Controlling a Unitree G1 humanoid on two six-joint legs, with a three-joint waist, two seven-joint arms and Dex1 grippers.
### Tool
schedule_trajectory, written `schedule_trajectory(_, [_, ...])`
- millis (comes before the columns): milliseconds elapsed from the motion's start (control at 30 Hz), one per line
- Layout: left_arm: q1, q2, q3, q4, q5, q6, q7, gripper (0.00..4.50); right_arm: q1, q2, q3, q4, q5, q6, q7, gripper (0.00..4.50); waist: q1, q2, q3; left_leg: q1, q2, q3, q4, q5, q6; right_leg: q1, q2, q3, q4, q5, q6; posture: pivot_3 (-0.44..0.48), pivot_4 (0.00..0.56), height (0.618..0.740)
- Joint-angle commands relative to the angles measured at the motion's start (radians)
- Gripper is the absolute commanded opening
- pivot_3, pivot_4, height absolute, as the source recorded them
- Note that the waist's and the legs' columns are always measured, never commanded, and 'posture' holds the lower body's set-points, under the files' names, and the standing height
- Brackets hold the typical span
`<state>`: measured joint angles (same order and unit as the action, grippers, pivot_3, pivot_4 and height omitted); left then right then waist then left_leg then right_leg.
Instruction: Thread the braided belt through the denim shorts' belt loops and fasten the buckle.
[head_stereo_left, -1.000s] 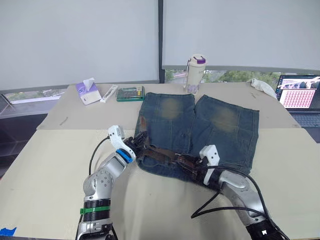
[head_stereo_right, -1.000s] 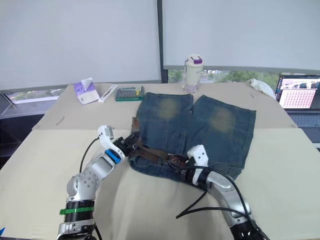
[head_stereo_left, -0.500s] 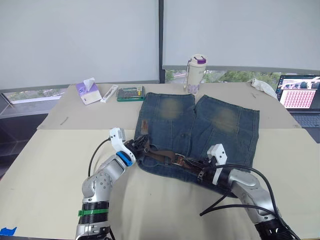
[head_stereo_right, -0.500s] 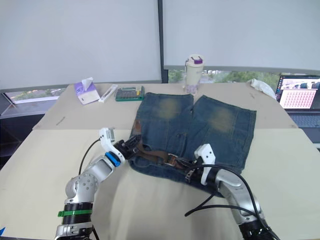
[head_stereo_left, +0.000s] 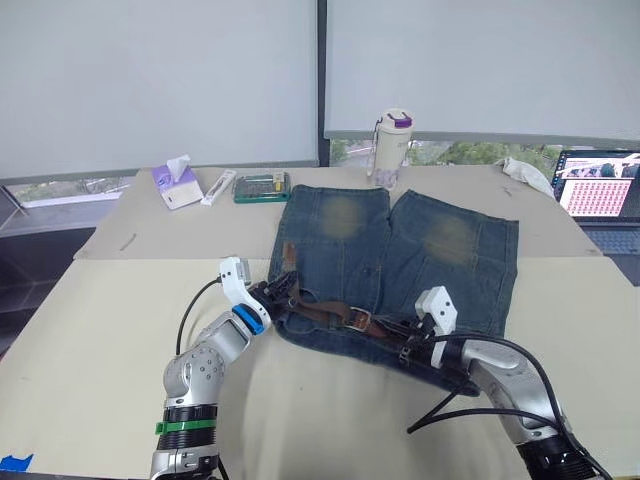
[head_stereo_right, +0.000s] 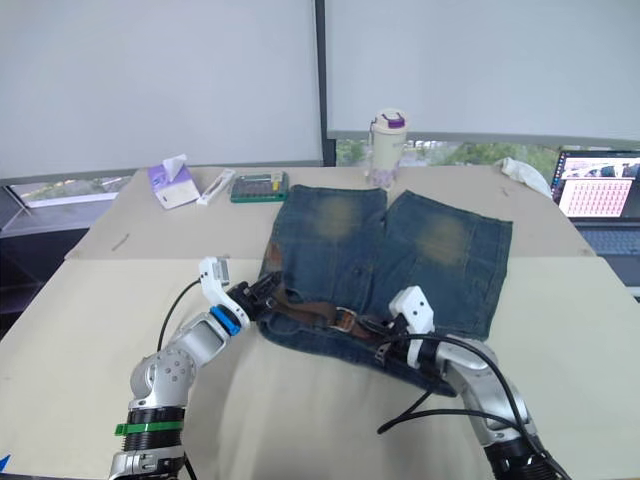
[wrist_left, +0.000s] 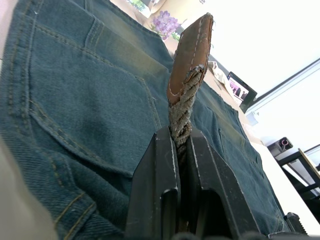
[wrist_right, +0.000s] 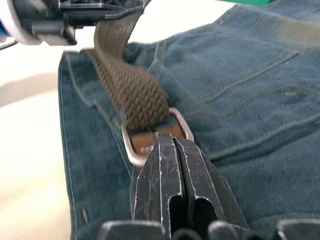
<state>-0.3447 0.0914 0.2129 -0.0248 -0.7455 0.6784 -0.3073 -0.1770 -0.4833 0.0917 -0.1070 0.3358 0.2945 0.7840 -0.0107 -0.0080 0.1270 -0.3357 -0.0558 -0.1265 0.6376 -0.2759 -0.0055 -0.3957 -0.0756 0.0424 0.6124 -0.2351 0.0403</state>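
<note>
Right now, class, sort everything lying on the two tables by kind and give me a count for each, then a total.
Clothing: 1, the denim shorts
Belts: 1, the braided belt
Drink bottles: 1, bottle
Tissue packs: 1, tissue pack
Small boxes and cases: 2, white box, green case
Laptops: 1, laptop
Cloths: 1, white cloth
Total: 8

One pair of denim shorts (head_stereo_left: 400, 265) lies on the table (head_stereo_left: 90, 330), with two legs and two pale faded patches, one on each leg. One braided belt (head_stereo_left: 320, 313) crosses the shorts' waistband, carrying one silver buckle (head_stereo_left: 359, 320). Two grippers are at the shorts: the left gripper (head_stereo_left: 283, 295) and the right gripper (head_stereo_left: 392, 331). Beyond the shorts stand one bottle (head_stereo_left: 391, 146), one tissue pack (head_stereo_left: 174, 184), one green box (head_stereo_left: 261, 187) and one laptop (head_stereo_left: 598, 200).
</note>
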Motion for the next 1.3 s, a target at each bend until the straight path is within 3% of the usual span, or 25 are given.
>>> schedule_trajectory(33, [-0.002,-0.001,-0.004,-0.028,0.002,-0.018,-0.009,0.00,-0.030,0.010,0.012,-0.009,-0.019,-0.015,0.000,0.04,-0.001,0.000,0.000,0.000,0.000,0.000,0.000,0.000,0.000,0.000,0.000,0.000,0.000,0.000,0.000,0.000,0.150,0.740])
schedule_trajectory(567, [0.020,0.014,0.011,-0.056,-0.001,-0.018,0.002,0.00,-0.109,0.076,0.056,0.064,-0.070,-0.028,0.009,0.04,-0.001,0.000,0.000,0.000,0.000,0.000,0.000,0.000,0.000,0.000,0.000,0.000,0.000,0.000,0.000,0.000,0.150,0.740])
schedule_trajectory(1300, [-0.011,0.045,0.025,-0.049,0.030,-0.088,0.002,0.00,-0.138,0.034,0.157,0.127,-0.200,0.070,0.020,0.04,-0.004,0.000,-0.001,0.001,0.000,0.000,0.000,0.000,0.000,0.000,0.000,0.000,0.000,0.000,0.000,0.000,0.150,0.740])
